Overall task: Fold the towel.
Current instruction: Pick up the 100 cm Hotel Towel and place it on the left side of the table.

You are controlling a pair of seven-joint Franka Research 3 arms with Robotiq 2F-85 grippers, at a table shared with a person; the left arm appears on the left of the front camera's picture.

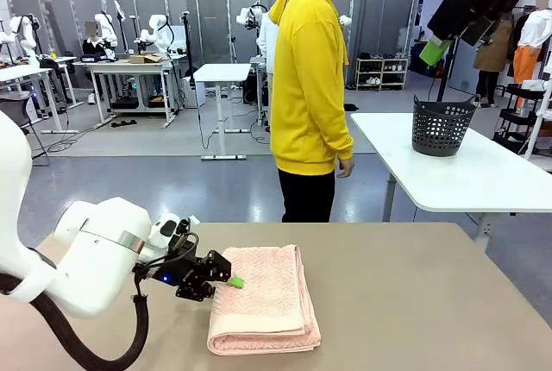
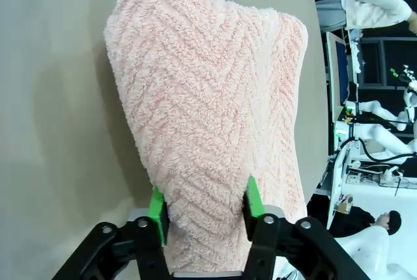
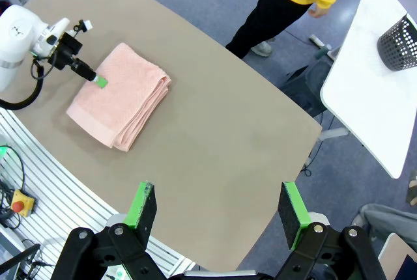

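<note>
One towel, folded into a thick pink stack, is lying on the brown tabletop toward the robot's left side. The left end effector is reaching in from the towel's left edge, its green fingers pinching a fold of the terry cloth between them, the rest of the towel spreading away beyond the fingertips. The right end effector is hanging high above the tabletop, jaws spread wide and holding nothing, well apart from the towel. No readable writing is showing on the towel.
</note>
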